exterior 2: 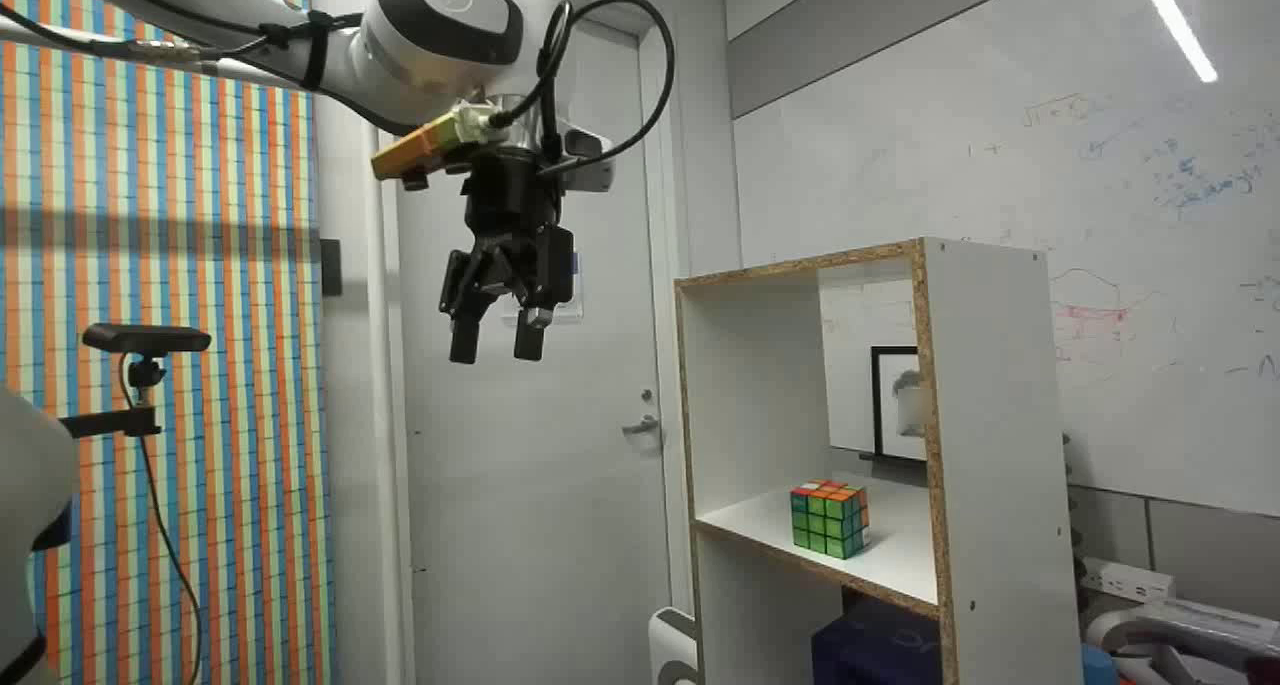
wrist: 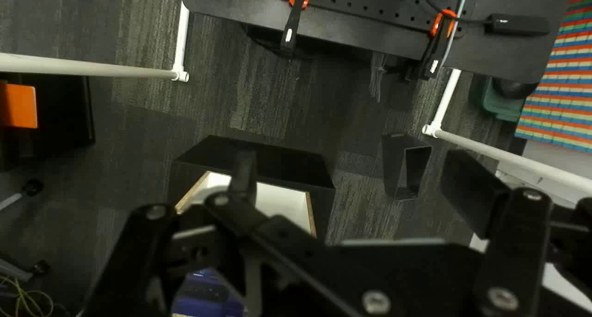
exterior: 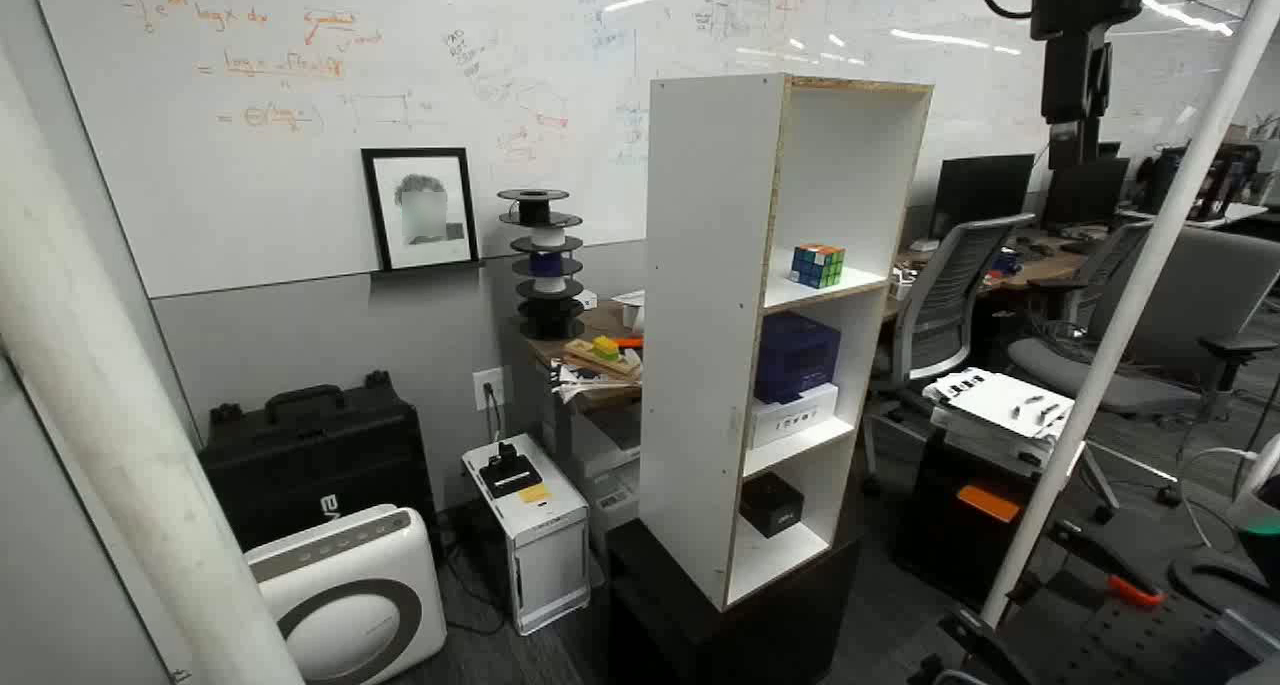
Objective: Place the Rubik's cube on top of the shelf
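The Rubik's cube (exterior: 818, 266) sits on the upper board inside the top compartment of the shelf (exterior: 712, 315). In an exterior view the cube (exterior 2: 829, 519) shows green faces and a red-orange top, near the front edge of that board of the shelf (exterior 2: 1000, 445). My gripper (exterior 2: 497, 342) is open with nothing between its fingers, pointing down in the air in front of the shelf, higher than the cube. The gripper also shows in an exterior view (exterior: 1075, 150). In the wrist view the gripper (wrist: 358, 183) has its fingers wide apart; the cube is not visible there.
A dark blue-purple object (exterior: 797, 355) on a white box (exterior: 795, 417) fills the middle compartment. A black box (exterior: 772, 505) sits in the bottom one. The shelf stands on a black base (exterior: 735, 625). White poles (exterior: 1130, 295) stand nearby. A black table (wrist: 370, 11) shows in the wrist view.
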`<act>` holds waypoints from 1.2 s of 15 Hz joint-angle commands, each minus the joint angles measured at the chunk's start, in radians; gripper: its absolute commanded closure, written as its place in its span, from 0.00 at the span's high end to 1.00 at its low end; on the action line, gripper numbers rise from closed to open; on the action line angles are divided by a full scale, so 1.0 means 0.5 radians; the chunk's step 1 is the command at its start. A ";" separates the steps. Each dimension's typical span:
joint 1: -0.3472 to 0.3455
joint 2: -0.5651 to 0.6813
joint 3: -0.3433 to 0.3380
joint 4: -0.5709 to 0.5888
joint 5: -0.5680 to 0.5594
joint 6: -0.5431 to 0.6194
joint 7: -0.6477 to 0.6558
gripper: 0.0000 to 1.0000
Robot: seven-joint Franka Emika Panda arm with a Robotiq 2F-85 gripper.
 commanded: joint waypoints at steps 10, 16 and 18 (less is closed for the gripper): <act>-0.029 -0.233 -0.081 -0.496 -0.121 0.796 0.049 1.00; -0.123 -0.126 -0.307 -0.973 -0.183 1.782 -0.058 1.00; -0.093 0.063 -0.424 -0.922 -0.109 1.928 -0.204 1.00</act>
